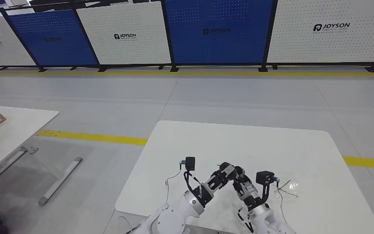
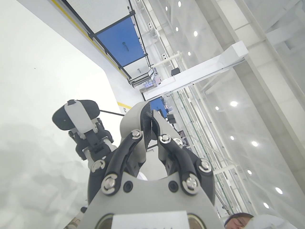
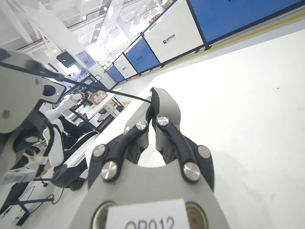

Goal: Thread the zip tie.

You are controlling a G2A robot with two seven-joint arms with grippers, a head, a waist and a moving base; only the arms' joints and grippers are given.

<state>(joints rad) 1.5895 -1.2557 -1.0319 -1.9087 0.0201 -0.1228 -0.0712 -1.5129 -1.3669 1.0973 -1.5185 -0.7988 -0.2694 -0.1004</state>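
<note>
Here, zip tie point(image 3: 124, 95) in right gripper point(image 3: 152, 101)

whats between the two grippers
The black zip tie spans the gap from the right gripper to the left gripper, seen best in the right wrist view.

Behind the desk point(image 1: 245, 146), each fence panel bears one short logo line: dark on the white panels point(image 1: 125, 36) at eleven and one o'clock, faint on the blue panels point(image 1: 216, 31). A white label point(image 3: 146, 213) on the right gripper's point(image 3: 152, 97) mount shows cropped dark characters.
</note>
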